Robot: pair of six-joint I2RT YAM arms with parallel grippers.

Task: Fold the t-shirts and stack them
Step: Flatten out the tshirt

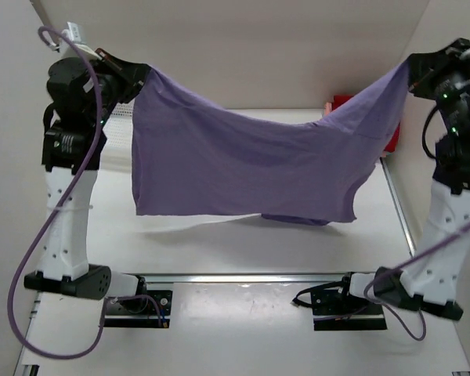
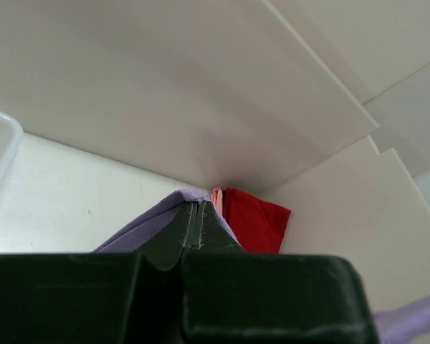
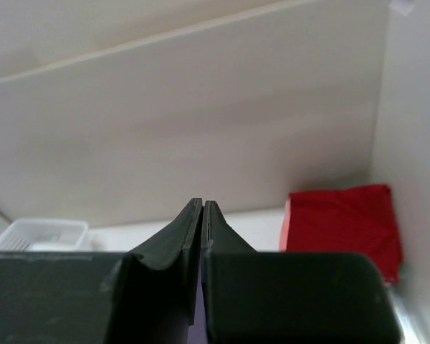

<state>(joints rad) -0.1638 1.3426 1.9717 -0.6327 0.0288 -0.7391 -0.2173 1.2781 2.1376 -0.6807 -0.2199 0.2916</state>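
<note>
The left pincer point(image 1: 133, 74), upper left, and right pincer point(image 1: 410, 70), upper right, each clamp a corner of the lavender t-shirt point(image 1: 243, 157), which sags mid-frame above the table point(image 1: 243, 329). Pulled wider, a thinly pinched corner could slip and drop crumpled.

No text, label, brand, number or sign is legible in any view; the white tag point(image 1: 75, 31) at upper left is too small to read.
</note>
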